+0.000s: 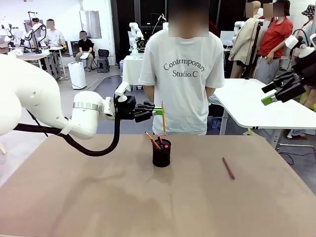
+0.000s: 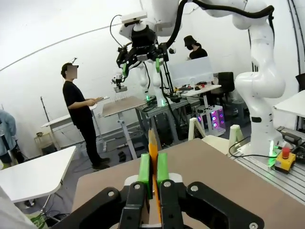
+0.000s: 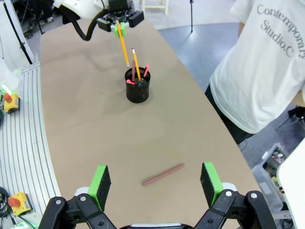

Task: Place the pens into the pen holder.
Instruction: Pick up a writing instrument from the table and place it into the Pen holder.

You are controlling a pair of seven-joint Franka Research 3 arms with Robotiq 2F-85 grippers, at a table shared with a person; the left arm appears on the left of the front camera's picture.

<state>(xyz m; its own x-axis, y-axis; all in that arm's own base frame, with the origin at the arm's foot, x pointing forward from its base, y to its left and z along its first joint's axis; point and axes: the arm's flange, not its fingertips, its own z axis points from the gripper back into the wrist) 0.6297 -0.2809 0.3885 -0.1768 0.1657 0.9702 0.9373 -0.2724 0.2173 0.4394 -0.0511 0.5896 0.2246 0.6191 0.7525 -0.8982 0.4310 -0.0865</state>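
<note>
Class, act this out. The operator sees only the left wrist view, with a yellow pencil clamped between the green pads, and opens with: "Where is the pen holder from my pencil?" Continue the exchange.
Observer: The black mesh pen holder stands on the table just under the yellow pencil. The tip hangs a little above its rim, not yet inside.
Operator: Is anything in it?
Observer: Yes, an orange pencil and pink-ended pens lean inside.
Operator: Any left on the table?
Observer: One reddish-brown pen lies flat to the holder's right.
</note>
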